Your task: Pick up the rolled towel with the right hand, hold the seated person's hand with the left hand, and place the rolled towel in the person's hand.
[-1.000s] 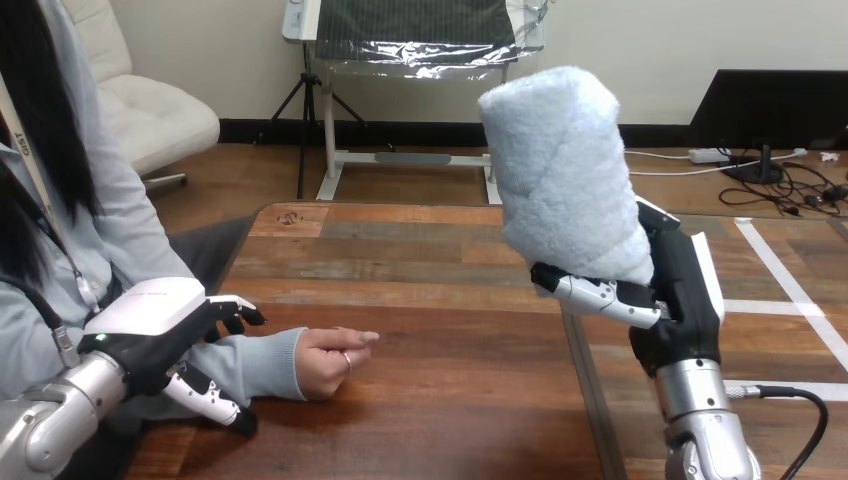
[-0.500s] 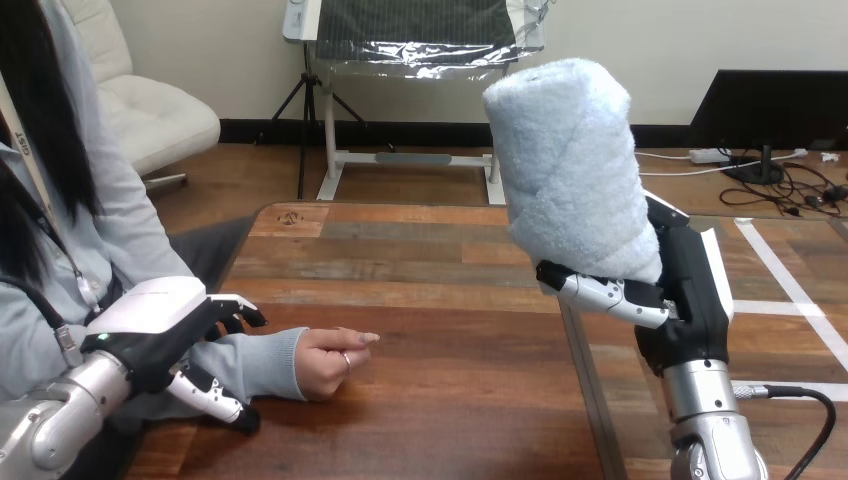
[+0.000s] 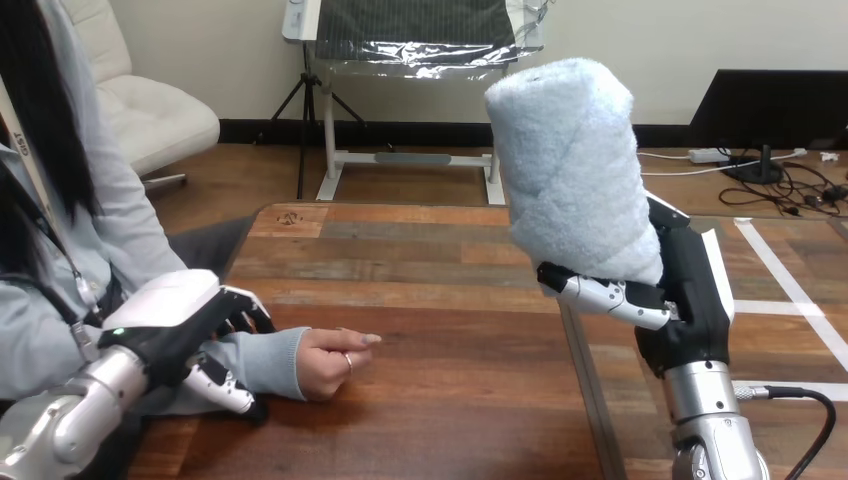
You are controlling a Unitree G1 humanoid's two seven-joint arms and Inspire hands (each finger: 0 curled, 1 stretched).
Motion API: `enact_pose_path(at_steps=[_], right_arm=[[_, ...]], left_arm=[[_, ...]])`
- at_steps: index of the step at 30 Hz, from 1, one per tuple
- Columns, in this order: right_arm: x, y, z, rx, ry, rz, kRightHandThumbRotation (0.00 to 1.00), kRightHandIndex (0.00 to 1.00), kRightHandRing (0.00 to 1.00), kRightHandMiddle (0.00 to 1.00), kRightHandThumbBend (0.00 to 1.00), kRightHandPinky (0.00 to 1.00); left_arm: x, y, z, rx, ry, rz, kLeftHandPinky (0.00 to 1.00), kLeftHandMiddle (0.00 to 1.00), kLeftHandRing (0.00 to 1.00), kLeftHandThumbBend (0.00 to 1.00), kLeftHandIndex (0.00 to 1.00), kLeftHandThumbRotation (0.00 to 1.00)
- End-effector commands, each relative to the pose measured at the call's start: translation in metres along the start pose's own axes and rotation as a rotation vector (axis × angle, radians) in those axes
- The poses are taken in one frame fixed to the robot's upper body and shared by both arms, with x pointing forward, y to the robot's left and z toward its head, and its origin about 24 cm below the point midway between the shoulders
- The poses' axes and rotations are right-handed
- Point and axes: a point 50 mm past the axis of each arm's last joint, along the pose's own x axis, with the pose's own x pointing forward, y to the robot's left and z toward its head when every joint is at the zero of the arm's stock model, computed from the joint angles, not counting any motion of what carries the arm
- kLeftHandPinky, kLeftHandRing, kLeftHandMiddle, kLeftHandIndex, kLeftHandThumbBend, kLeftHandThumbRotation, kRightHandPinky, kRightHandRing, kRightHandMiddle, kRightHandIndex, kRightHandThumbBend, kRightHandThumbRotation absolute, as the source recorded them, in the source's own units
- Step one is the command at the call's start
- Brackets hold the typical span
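Above the table's right half, the towel stands upright in the air, a thick pale-blue roll leaning slightly left. The right arm rises straight up from the bottom edge. The right hand is closed round the towel's lower end, palm at the roll's right side, thumb across its front and fingers behind it. At the left, the left hand lies back-up over the person's sleeved forearm, just behind the wrist; whether it grips cannot be told. The person's hand rests loosely curled on the table, well apart from the towel.
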Motion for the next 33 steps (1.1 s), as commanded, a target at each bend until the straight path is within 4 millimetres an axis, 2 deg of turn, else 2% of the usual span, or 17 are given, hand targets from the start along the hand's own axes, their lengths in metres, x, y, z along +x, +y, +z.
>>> enact_pose_path(at_steps=[1,14,33], right_arm=[[0.02,0.001,0.02,0.007,-0.11,-0.003,0.0,0.45,0.36,0.46,0.73,0.29],[0.02,0.002,0.016,0.004,-0.083,-0.006,0.0,0.46,0.36,0.46,0.73,0.29],[0.021,0.005,0.01,0.004,-0.041,-0.008,0.0,0.45,0.37,0.47,0.74,0.29]], left_arm=[[0.009,-0.01,0.014,-0.002,-0.043,-0.045,0.45,0.53,0.49,0.94,0.53,0.06],[0.01,-0.006,0.018,-0.014,-0.067,-0.047,0.34,0.45,0.39,0.89,0.42,0.0],[0.011,0.003,0.023,-0.01,-0.107,-0.05,0.3,0.43,0.36,0.83,0.4,0.0]])
